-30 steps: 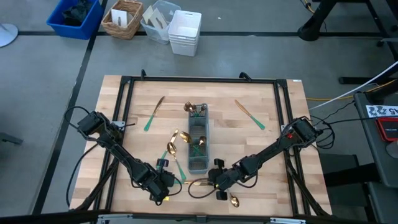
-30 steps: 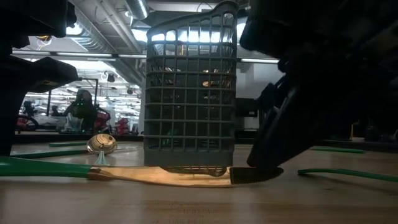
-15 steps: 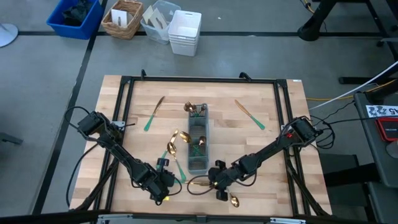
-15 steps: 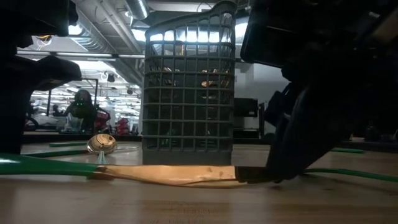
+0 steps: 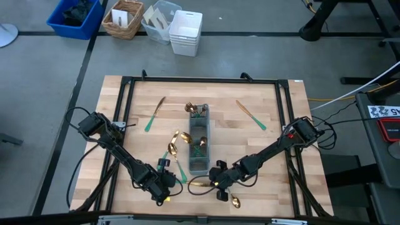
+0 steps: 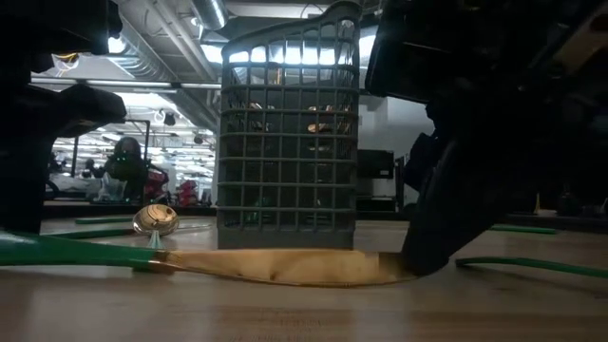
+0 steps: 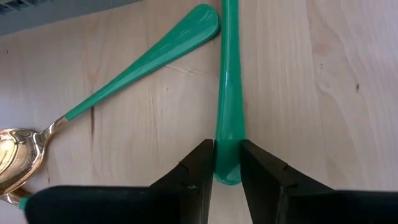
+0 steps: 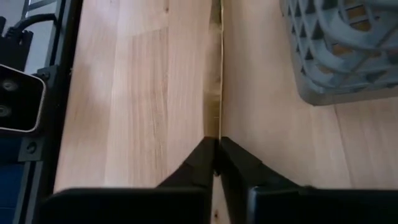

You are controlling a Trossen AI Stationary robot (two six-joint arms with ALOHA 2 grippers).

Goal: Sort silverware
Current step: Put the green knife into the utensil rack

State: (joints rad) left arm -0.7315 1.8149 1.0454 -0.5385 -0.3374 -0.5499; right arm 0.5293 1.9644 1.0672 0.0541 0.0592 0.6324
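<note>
Near edge, lower centre of the high view: right end effector [image 5: 212, 183], fingers pressed onto the thin gold blade of a knife [image 5: 199, 185] held on edge between the two end effectors; in the right wrist view the two fingers [image 8: 204, 155] meet on the blade's edge.

Lower left of centre: left end effector [image 5: 177, 179], fingers pinching the tip of a green handle [image 7: 229, 93]; a spoon [image 7: 112, 81] with green handle and gold bowl lies just beside it, angled away.

Bottom centre, just below the right end effector: one gold spoon bowl [image 5: 235, 201] on the counter.

Centre: narrow grey caddy [image 5: 199, 147], upright, gold heads visible in its compartments. Two gold spoons [image 5: 174, 142] lie just left of it.

Upper left of the counter: one green-handled knife [image 5: 154, 114], diagonal. Upper right: one green-handled piece [image 5: 250, 115], diagonal, well apart from the caddy.

Beyond the counter, top of frame: blue bin [image 5: 75, 17], wicker basket [image 5: 123, 19], white tubs [image 5: 185, 32].
</note>
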